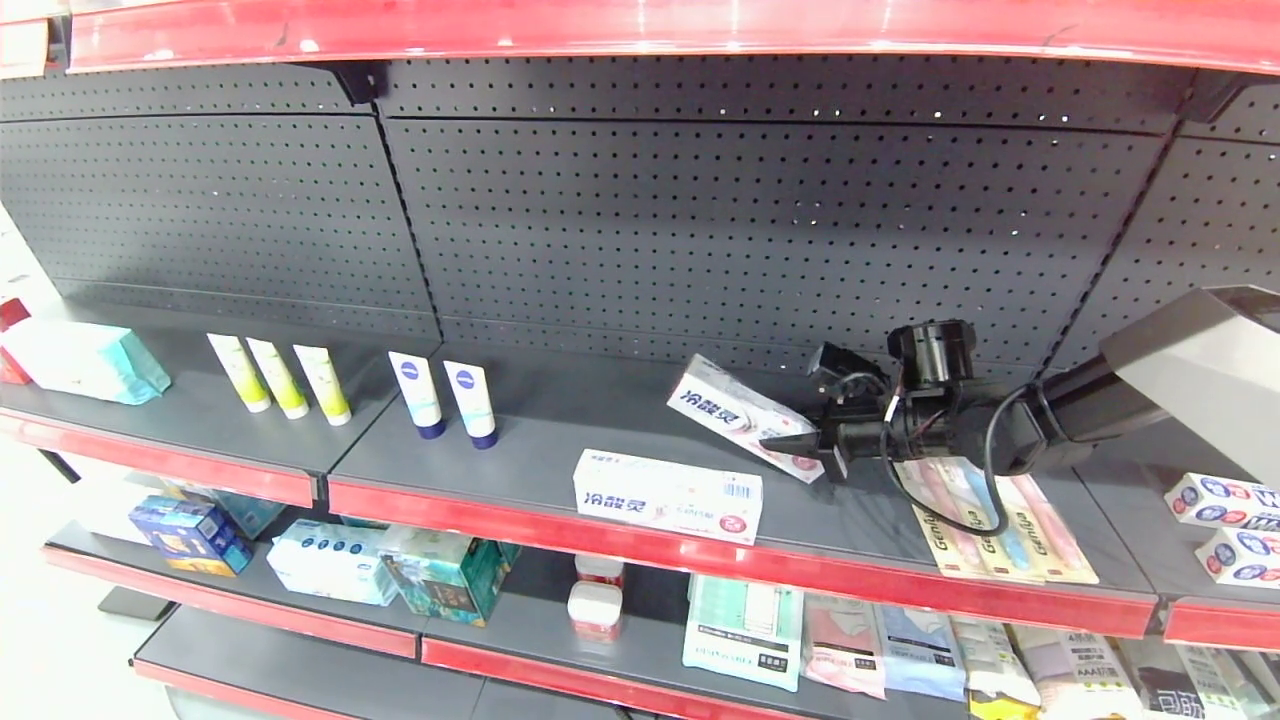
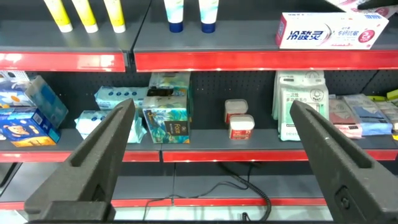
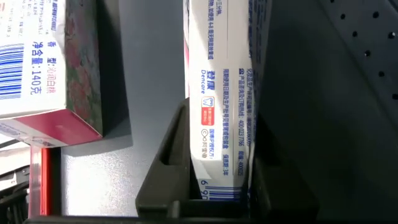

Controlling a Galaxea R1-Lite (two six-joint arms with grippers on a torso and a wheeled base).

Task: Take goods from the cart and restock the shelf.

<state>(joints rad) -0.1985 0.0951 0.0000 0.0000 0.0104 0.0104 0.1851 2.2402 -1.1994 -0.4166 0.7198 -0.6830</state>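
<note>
Toothpaste box point(image 1: 735, 408) is clamped at one end in the right gripper point(image 1: 800, 445). It hangs tilted above the shelf point(image 1: 560, 420), with its far end towards the pegboard point(image 1: 700, 200). I cannot tell whether any corner touches the deck. Placement looks close but not finished, since the box has yet to be laid flat and let go. A second box point(image 1: 667, 495) of the same kind lies flat along the front edge, just beside the held one, so at least one item seems stocked. Toothbrush packs point(image 1: 1010, 530) lie to the right and tubes point(image 1: 468, 400) stand farther left. The left gripper point(image 2: 211, 118) is spread wide and empty, facing the lower shelves. How many goods remain to fetch cannot be judged.
</note>
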